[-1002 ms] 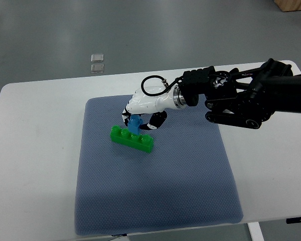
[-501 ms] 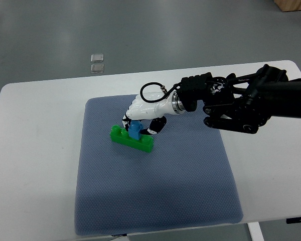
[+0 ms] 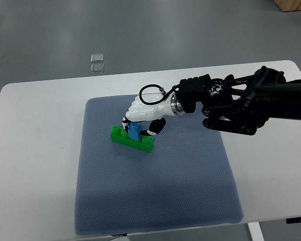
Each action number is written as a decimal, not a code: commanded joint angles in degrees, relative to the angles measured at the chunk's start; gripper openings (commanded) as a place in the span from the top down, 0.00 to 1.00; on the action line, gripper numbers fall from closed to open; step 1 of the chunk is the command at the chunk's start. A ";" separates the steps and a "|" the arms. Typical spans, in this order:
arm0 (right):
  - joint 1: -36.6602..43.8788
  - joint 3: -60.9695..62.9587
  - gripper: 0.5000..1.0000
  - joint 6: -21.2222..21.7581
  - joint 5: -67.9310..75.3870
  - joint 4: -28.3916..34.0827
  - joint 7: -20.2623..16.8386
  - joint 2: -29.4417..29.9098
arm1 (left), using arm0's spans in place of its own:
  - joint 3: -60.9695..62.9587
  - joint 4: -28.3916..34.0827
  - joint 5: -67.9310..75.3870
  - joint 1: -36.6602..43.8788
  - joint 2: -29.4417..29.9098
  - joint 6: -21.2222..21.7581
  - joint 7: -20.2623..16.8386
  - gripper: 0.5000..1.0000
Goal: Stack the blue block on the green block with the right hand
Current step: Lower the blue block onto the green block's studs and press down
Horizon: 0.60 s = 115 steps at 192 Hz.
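Blue block [image 3: 135, 132], half hidden under right hand [image 3: 143, 114] gripping it, sits on green block [image 3: 132, 139].

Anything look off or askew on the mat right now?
Nothing stands out. The right hand holds the blue block on top of the green block, which lies flat on the blue-grey mat. No spill or damage shows.

The right hand [image 3: 143, 114] has a glossy white shell with black joints on its fingers [image 3: 155, 126]. A thin black cable [image 3: 149, 94] loops at its twelve o'clock. A silver ring [image 3: 174, 104] marks the wrist, and behind it, toward three o'clock, runs a bulky black forearm [image 3: 246, 105] of open linkages and rods.
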 commanded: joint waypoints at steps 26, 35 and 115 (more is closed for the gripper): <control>-0.47 0.07 0.92 0.00 -0.16 -0.16 0.00 0.03 | 0.00 0.00 0.00 0.00 0.00 0.00 -0.01 0.00; -0.56 0.07 0.92 0.00 -0.16 -0.16 0.00 0.12 | 0.00 0.00 0.00 -0.08 0.00 0.00 -0.01 0.00; -0.74 0.07 0.92 -0.62 -0.60 -1.12 -0.09 1.70 | 0.00 0.00 0.00 0.00 0.00 0.00 -0.01 0.00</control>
